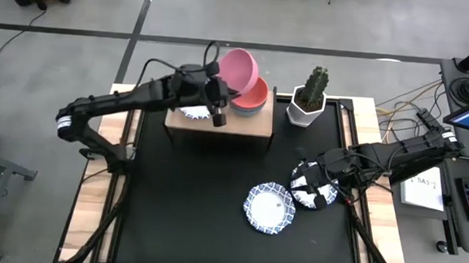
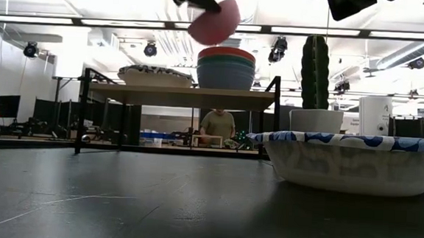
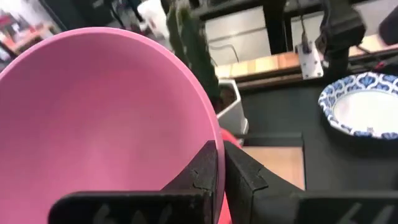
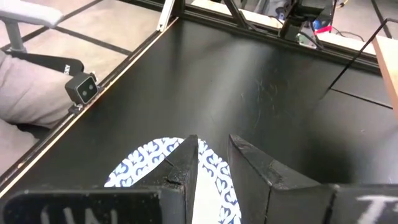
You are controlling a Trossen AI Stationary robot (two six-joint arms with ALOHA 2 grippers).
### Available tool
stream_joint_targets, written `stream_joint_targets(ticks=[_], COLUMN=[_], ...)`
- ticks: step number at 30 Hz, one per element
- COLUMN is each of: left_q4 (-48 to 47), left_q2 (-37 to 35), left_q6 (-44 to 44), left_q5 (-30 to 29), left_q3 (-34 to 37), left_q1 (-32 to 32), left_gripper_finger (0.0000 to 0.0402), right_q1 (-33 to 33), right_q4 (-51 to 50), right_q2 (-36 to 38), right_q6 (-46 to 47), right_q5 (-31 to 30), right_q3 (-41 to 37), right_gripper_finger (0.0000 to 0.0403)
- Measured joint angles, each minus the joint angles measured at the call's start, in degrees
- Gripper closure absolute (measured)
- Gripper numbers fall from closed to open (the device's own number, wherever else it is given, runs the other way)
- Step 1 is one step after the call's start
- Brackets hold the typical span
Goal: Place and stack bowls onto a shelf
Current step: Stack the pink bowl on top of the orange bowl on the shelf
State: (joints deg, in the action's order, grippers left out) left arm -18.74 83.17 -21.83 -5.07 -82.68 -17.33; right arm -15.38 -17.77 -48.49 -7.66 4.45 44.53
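Note:
My left gripper point(image 1: 220, 75) is shut on a pink bowl point(image 1: 240, 68), held tilted above a stack of red, green and blue bowls point(image 2: 226, 67) at the right end of the light-wood shelf point(image 1: 218, 130). A white bowl with a blue patterned rim point(image 1: 193, 111) rests on the shelf's left part. My right gripper point(image 4: 214, 146) is open high above another patterned bowl point(image 1: 312, 189) at the table's right, its fingers well above that bowl's rim point(image 4: 149, 162). A third patterned bowl point(image 1: 269, 207) sits on the table beside it. My left gripper pinches the pink bowl's rim point(image 3: 208, 134), with one finger point(image 3: 199, 171) inside the bowl and the other point(image 3: 249, 177) outside. The bowl is lifted clear above the stack and tilted, with its opening turned sideways.
A white faceted pot with a cactus point(image 1: 310, 99) stands just right of the shelf, close to the stack. The black tabletop point(image 1: 197, 203) lies in front of the shelf. A person point(image 2: 217, 124) shows far behind the table in the low view.

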Motion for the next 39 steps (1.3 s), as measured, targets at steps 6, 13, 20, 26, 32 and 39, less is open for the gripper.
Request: stream_joint_targets(ticks=[6,13,20,26,32,39], left_q4=[1.40,2.80,1.09,-8.61,-7.22,7.84], left_q2=[4.07,5.77,3.15,-5.34,-12.96,-17.48], left_q6=[0.59,0.51,1.89,11.60,21.56,21.94], left_q5=[0.10,-0.21,-3.35,-7.46,-11.75,-34.98], left_q3=[-0.10,-0.16,-0.16,-0.07,7.42,21.17], left_q1=[-1.35,-1.57,-0.89,3.62,15.80,36.52], left_gripper_finger=[0.0393,0.0357,0.0310,0.0295,0.0300,0.0308], right_q1=[0.00,0.00,0.02,0.08,4.41,14.51], right_q4=[-0.15,-0.24,0.60,4.90,10.46,10.38], right_q2=[0.00,0.00,0.00,-0.22,-1.08,-7.29], right_q6=[-0.78,-0.93,-1.03,0.74,0.37,-0.45], right_q5=[0.01,0.02,0.00,-4.72,-8.73,-8.61], right_q3=[0.00,0.00,0.00,0.00,1.43,10.36], right_gripper_finger=[0.0326,0.0326,0.0326,0.0326,0.0349,0.0392])
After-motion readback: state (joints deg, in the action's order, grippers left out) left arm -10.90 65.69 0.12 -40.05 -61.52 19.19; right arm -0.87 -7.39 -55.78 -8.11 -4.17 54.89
